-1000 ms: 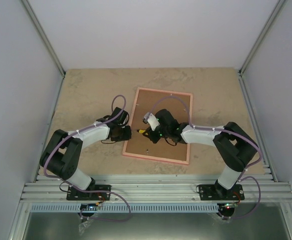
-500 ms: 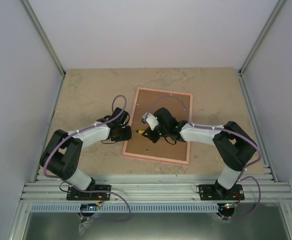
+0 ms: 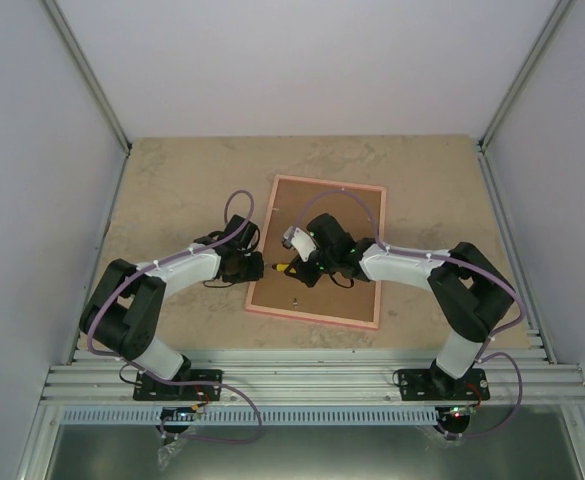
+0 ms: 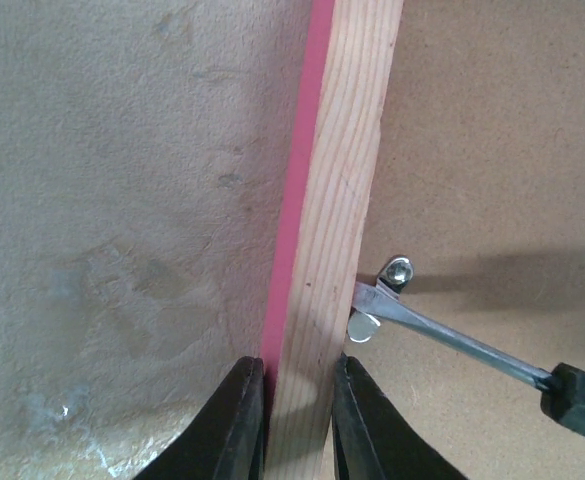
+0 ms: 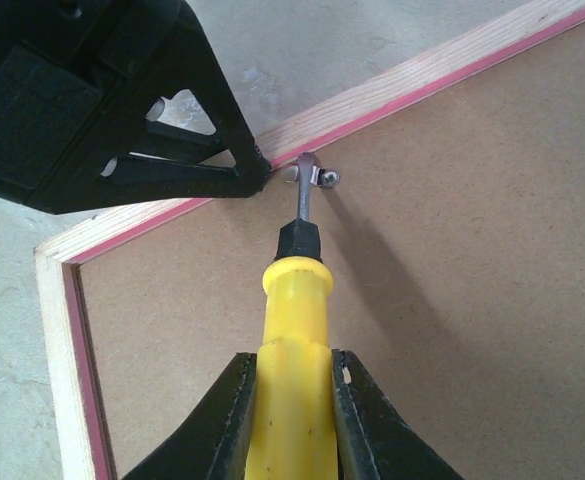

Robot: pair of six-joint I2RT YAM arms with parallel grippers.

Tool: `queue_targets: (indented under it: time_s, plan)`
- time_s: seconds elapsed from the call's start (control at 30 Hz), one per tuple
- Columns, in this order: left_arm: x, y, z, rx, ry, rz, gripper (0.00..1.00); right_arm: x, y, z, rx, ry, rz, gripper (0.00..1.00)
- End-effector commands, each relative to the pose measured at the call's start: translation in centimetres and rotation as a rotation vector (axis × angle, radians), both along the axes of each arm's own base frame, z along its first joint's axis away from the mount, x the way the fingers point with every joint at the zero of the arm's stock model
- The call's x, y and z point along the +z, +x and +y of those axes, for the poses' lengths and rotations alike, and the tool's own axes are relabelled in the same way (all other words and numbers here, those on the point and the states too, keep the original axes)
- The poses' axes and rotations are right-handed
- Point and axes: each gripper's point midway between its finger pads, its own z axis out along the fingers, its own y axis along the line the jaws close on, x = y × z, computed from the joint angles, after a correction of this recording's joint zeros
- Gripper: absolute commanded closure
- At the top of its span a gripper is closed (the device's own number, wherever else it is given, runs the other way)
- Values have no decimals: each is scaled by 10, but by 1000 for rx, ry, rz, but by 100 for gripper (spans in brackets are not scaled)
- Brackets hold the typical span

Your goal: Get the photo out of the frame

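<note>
Frame (image 3: 312, 318) lay face down mid-bench (image 3: 172, 180), brown fibreboard backing (image 5: 452, 250) up, long side running away from the arm bases. Left pincer (image 4: 297, 375) was closed on the frame's left wooden rail, one finger on the pink outer face and one on the inner side, pinning it down. Right pincer (image 5: 290, 365) was clamped round the yellow handle of a screwdriver (image 5: 294, 290). Its blade tip was at a small metal retaining tab (image 5: 314, 177) on the inner edge of that same rail, just beyond the left pincer's fingertips. The tab reached over the edge of the backing, so I'd say it hadn't been swung clear yet. Progress: early. Frame was back-up and held, tool was on what looked like the first tab, backing was in place. Photo wasn't visible anywhere, presumably under the board. Left to do: lever or turn this tab off, then deal with any others. The top view showed specks on the near and far rails that may have been more tabs, too small to be sure. After that, lift the backing and pull the photo out.
</note>
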Motion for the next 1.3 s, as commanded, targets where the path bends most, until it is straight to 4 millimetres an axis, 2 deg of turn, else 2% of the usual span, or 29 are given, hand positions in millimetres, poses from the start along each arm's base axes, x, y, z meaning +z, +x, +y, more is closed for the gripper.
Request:
queue_targets:
  time_s: [0.0,0.97,1.27]
  plan:
    - [1,2,13,75,43,4,85,1,-10,-2,33,-21,23,99]
    - [0,1,17,93,62,10,85,5,3,-22,-67,-114,-28,100]
    - [-1,-1,16,92,53,19,85,28,-3,-16,-30,-20,-53,100]
